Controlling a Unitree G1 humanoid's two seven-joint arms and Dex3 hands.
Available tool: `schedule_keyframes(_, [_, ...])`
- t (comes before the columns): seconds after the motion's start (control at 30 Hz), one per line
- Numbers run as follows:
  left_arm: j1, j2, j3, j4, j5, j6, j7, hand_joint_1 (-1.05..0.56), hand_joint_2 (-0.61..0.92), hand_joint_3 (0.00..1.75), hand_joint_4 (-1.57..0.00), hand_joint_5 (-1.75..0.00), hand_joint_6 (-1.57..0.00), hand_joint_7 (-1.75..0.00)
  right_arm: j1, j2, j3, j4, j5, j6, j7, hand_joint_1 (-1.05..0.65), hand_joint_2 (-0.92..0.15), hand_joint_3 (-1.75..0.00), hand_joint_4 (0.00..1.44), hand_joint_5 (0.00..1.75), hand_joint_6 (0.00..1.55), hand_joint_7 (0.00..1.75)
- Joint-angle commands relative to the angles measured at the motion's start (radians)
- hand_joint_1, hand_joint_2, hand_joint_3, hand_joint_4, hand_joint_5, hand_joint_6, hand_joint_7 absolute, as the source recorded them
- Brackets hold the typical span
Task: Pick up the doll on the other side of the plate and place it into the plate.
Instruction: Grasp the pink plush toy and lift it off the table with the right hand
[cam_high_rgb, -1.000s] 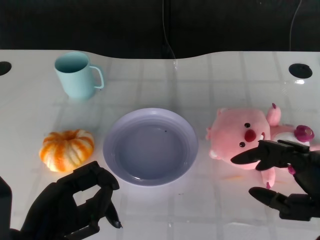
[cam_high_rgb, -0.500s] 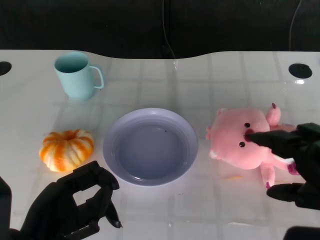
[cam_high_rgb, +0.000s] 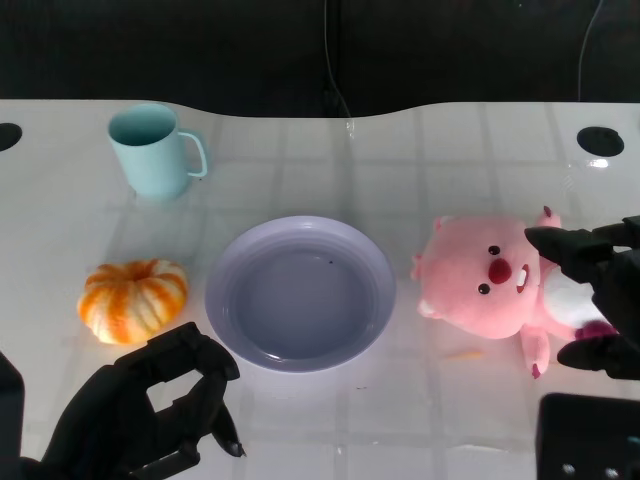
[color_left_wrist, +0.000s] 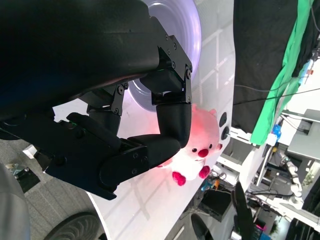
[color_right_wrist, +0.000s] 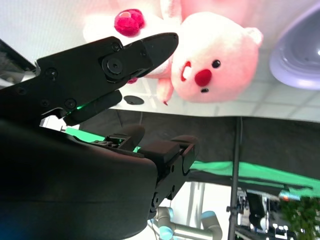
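The pink doll (cam_high_rgb: 492, 283) lies at centre right, beside the plate (cam_high_rgb: 300, 293) on the desk. The right robot hand (cam_high_rgb: 598, 300) spreads open above its body, gripping nothing; the left robot hand (cam_high_rgb: 150, 415) sits curled, empty. Soft and light, it probably suits a squeeze across the plump body.

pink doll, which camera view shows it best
The head view: the whole pink doll lies on the table right of the plate, unobstructed except where the right hand covers its far side. The right wrist view shows its face close up; the left wrist view shows it partly hidden behind the left hand.
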Motion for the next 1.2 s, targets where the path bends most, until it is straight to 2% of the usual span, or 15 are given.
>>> schedule_keyframes(0.03, [0.001,0.010,0.007,-0.010,0.003,0.004,0.011,-0.41,0.70,0.85,-0.67,-1.75,-0.60,-1.45,-0.051,0.013,0.031,0.060,-0.042,0.033,-0.016,-0.70,-0.86,-0.01,0.18,0.36,0.28,0.00])
schedule_keyframes(0.27, [0.000,0.010,0.013,-0.010,0.000,0.010,0.013,-0.37,0.72,0.86,-0.66,-1.75,-0.59,-1.47,-0.139,0.029,0.107,0.196,-0.117,0.094,-0.031,-0.74,-0.90,-0.01,0.14,0.35,0.23,0.00])
schedule_keyframes(0.53, [0.001,0.011,0.013,-0.005,0.004,0.004,0.008,-0.38,0.71,0.87,-0.66,-1.75,-0.57,-1.48,-0.215,0.026,0.159,0.365,-0.131,0.135,-0.068,-0.75,-0.92,-0.01,0.11,0.35,0.20,0.00])
schedule_keyframes(0.9, [0.000,0.013,0.013,-0.009,0.008,0.007,0.009,-0.38,0.71,0.87,-0.66,-1.75,-0.58,-1.47,-0.279,0.027,0.189,0.496,-0.114,0.195,-0.118,-0.77,-0.92,-0.04,0.10,0.34,0.19,0.00])
schedule_keyframes(1.2, [-0.003,0.008,0.014,-0.005,0.007,0.010,0.015,-0.37,0.72,0.86,-0.65,-1.75,-0.60,-1.44,-0.360,0.085,0.225,0.598,-0.097,0.301,-0.119,-0.78,-0.92,-0.06,0.05,0.34,0.15,0.00])
